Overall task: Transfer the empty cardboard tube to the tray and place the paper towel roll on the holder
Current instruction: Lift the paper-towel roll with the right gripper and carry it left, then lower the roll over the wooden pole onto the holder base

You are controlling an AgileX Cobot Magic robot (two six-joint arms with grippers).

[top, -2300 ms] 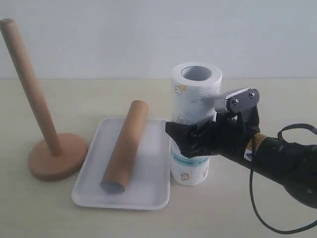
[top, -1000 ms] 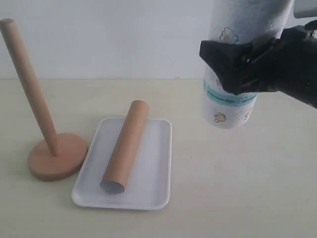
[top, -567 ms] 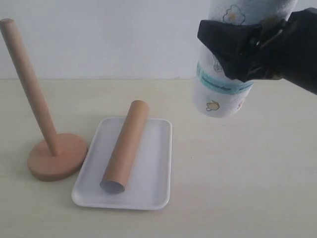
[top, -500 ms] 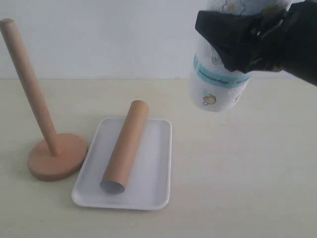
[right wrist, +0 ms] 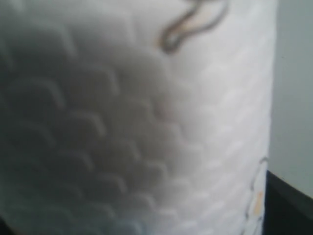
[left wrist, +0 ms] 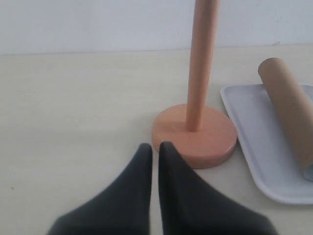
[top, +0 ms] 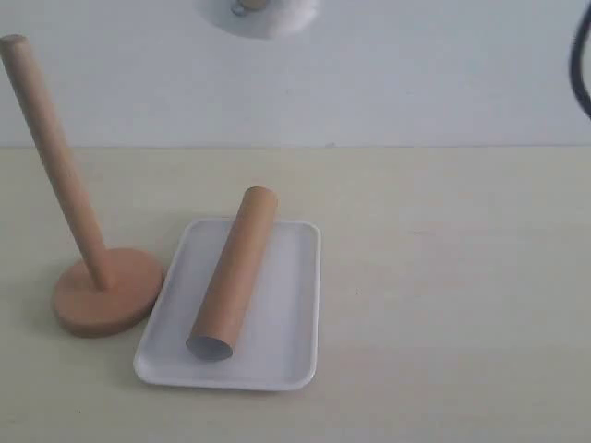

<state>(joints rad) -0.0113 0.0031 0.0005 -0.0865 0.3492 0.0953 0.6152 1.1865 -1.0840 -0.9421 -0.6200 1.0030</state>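
Bare worktop (top: 452, 295) wide open right of the tray (top: 288, 305), cardboard tube (top: 233, 272) lying along the tray, tall holder (top: 58, 166) pole standing just left of it

Embossed white roll (right wrist: 146, 127), brown tube (top: 235, 272)

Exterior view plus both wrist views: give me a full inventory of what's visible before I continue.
Light-brown wooden holder with disc base and slim pole: one, light brown, upright on table, left of tray.
Shallow white rectangular tray: one, white, on table beside holder base.
Brown hollow cardboard tube: one, brown, lying in tray, far end over its rim.
White embossed paper towel roll: one, white, airborne at exterior view's top edge.
Table: one, pale beige.
Left pincer: one, black, shut, empty, near holder base.
Right pincer: one, black, gripping the roll, mostly hidden.
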